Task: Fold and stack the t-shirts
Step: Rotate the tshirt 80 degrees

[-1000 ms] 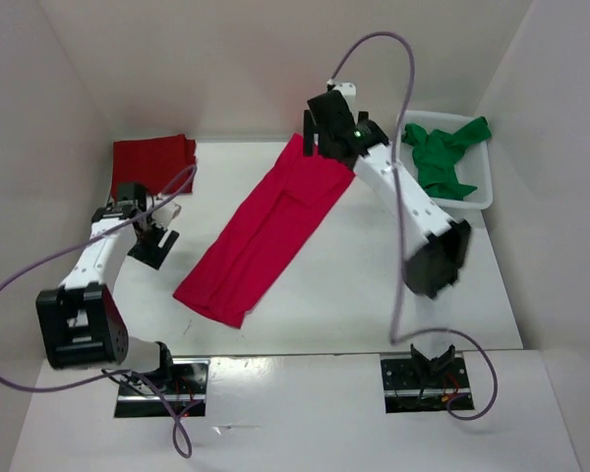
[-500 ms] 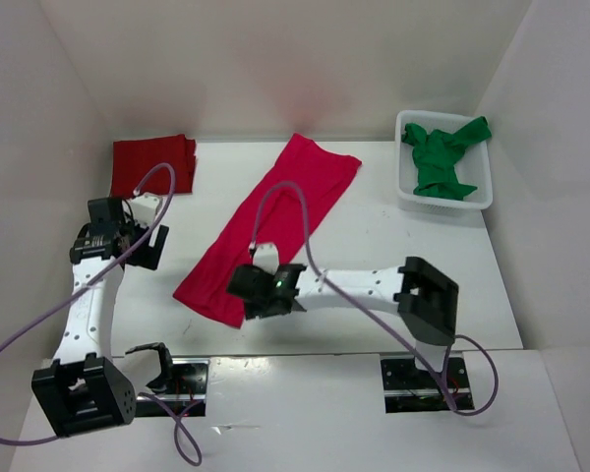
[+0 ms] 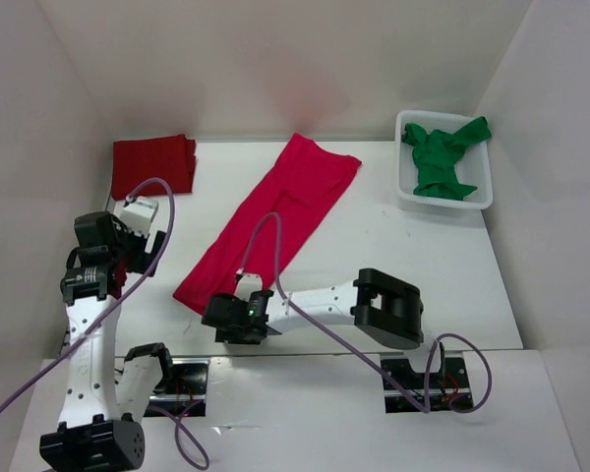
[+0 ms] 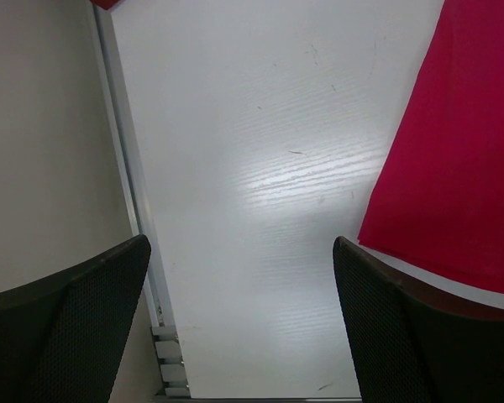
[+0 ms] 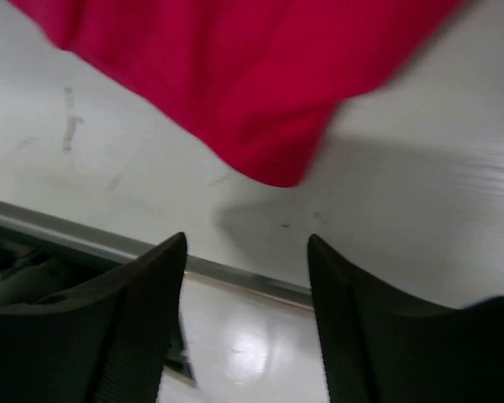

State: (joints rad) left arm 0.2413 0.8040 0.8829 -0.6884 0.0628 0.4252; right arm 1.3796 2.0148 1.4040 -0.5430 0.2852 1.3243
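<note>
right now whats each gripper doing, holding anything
Left gripper: open, holding nothing.
Right gripper: open, holding nothing, jaws just short of the crimson shirt corner.

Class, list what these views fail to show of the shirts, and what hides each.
Top view: the near corner of the crimson shirt lies under the right arm.
Top view: the green shirt is bunched in the basket, its shape unreadable.
Left wrist view: the right edge cuts the crimson shirt; the dark red shirt is a sliver at the top edge.
Right wrist view: beyond the right claw, the crimson shirt is blurred and cut off above.
</note>
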